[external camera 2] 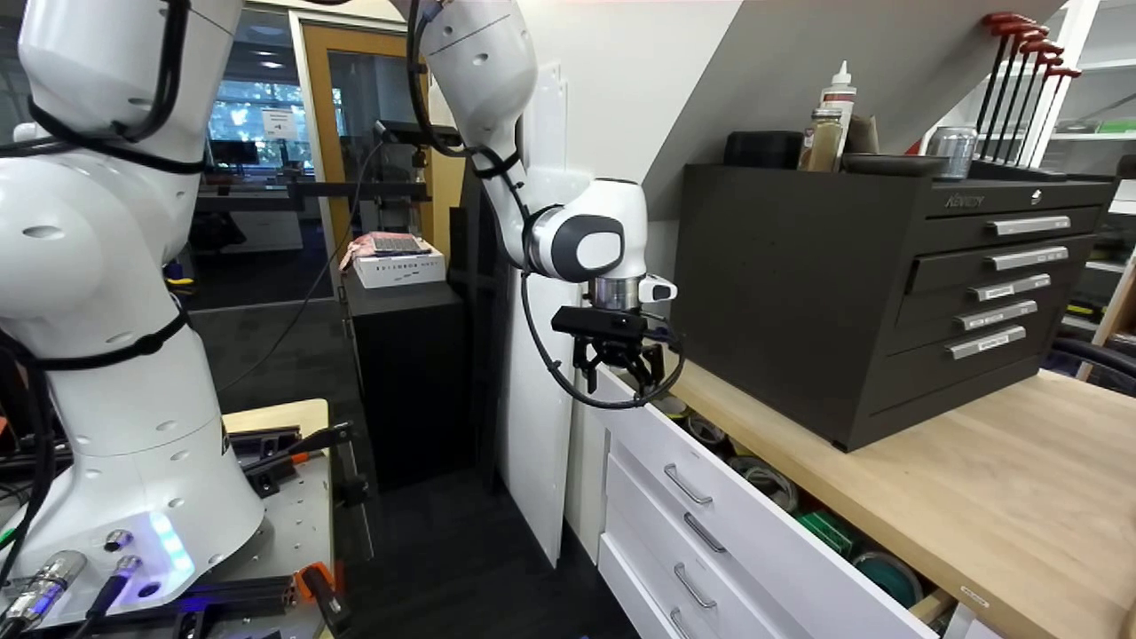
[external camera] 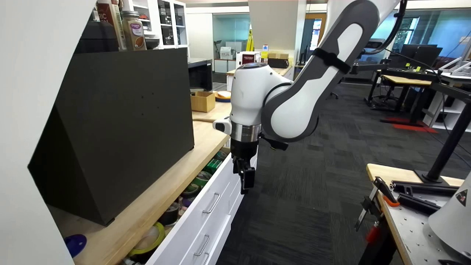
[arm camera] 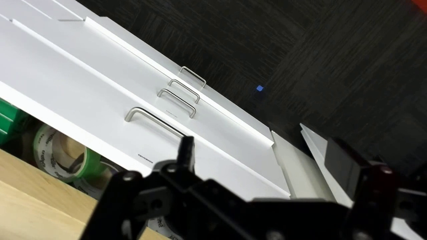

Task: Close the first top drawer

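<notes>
Here the arm [external camera 2: 484, 80] reaches across from its base [external camera 2: 133, 470], which stands on a table [external camera 2: 297, 519], toward a white cabinet [external camera 2: 652, 515]. In an exterior view the forearm [external camera: 312, 88] slants down from overhead and bends at its lower end into the wrist [external camera: 248, 97], which stands upright. Under the wrist sits a silver flange [external camera: 245, 133], and from it the gripper [external camera 2: 621, 368] hangs fingers downward, with a black cable [external camera 2: 555, 368] looping below it in an exterior view. The jaws are spread wide: in the wrist view the two fingers [arm camera: 186, 151] stand well apart, one overlapping the front of the top drawer [arm camera: 83, 100] just beside its handle [arm camera: 155, 118], the other past the end of the cabinet. I cannot tell whether either finger touches the drawer. That drawer stands out beyond the edge of the wooden countertop [external camera 2: 1003, 453], above the cabinet's other fronts [arm camera: 110, 60], and its inside shows in all three views. Rolls of tape [arm camera: 90, 163] and a green box [external camera 2: 827, 531] lie in the gap between its front and the countertop. A dark toolbox [external camera 2: 799, 275] stands on the countertop.
</notes>
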Robot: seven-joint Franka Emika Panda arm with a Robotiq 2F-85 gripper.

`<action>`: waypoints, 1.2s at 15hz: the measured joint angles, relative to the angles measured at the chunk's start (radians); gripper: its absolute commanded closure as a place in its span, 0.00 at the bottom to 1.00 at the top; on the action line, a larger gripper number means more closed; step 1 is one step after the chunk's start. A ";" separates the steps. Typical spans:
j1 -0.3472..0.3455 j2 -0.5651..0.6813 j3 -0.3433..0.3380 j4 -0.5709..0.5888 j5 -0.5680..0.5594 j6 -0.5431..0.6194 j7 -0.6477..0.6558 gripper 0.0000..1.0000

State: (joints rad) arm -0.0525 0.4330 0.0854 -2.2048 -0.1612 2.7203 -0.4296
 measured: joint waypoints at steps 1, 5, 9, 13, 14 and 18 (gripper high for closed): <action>-0.001 0.006 0.005 0.005 -0.001 0.000 -0.030 0.00; -0.001 0.041 0.012 0.046 -0.022 0.002 -0.082 0.00; -0.002 0.097 0.010 0.116 -0.022 0.002 -0.079 0.00; 0.006 0.161 -0.016 0.194 -0.017 0.002 0.035 0.00; 0.009 0.177 -0.027 0.214 -0.014 0.002 0.078 0.00; 0.032 0.223 -0.078 0.273 -0.003 0.002 0.258 0.00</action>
State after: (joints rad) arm -0.0202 0.6559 0.0076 -1.9320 -0.1638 2.7224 -0.1711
